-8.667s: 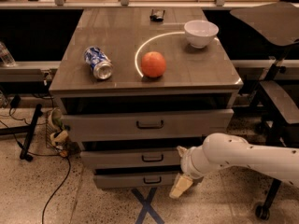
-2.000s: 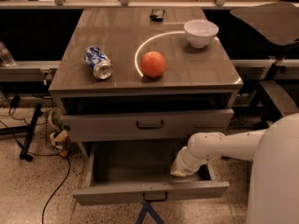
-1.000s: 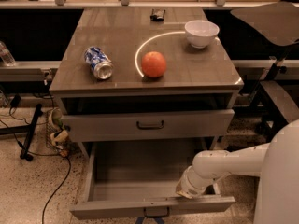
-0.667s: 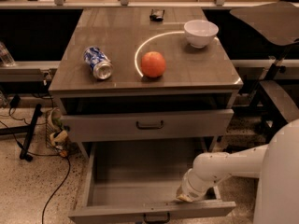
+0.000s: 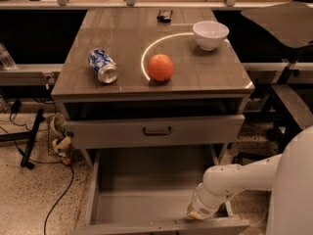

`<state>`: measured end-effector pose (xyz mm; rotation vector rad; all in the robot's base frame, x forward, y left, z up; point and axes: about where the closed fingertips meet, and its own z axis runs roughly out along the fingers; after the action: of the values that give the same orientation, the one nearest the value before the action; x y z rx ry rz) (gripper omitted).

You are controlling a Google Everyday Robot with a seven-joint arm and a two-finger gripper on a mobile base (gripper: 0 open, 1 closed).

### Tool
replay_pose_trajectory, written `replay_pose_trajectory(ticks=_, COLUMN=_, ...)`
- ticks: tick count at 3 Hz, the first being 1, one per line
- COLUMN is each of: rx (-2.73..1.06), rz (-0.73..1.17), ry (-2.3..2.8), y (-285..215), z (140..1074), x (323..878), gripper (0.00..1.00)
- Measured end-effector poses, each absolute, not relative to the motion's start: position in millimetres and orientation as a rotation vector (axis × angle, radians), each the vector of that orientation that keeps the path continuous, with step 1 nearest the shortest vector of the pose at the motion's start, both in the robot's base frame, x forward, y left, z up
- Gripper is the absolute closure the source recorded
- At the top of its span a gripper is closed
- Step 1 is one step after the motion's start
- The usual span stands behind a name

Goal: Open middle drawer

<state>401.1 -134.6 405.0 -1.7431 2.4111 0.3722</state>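
Middle drawer stands far out from the grey cabinet, low in the view. Its plain grey inside is open to sight and its front edge runs along the bottom of the frame. Above it the counter spreads wide, a glossy brown top that catches the room's light, with a pale arc marked across it. The robot's white arm reaches in from the right. The claw sits at the drawer's front right corner, just behind the front panel (whether it is wide or narrow cannot be told). The upper drawer is closed, its small dark handle in the middle. Around the cabinet lies a speckled floor with a black cable trailing over it at the left, and a dark chair stands at the right. On the counter an orange rests just right of the arc. A blue-and-white can lies on its side further left, a white bowl stands near the back right, and a small dark object lies at the back edge.
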Motion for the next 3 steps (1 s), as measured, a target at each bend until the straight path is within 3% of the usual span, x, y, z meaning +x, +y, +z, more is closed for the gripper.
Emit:
replay_pose_trajectory(ticks=2, rx=-1.613, rz=0.284, ry=2.307, y=-146, z=459, x=429, gripper=1.00)
replay_pose_trajectory(ticks=3, rx=-1.505, rz=0.058, ry=2.228, y=-191, z=533, x=448, gripper=1.00)
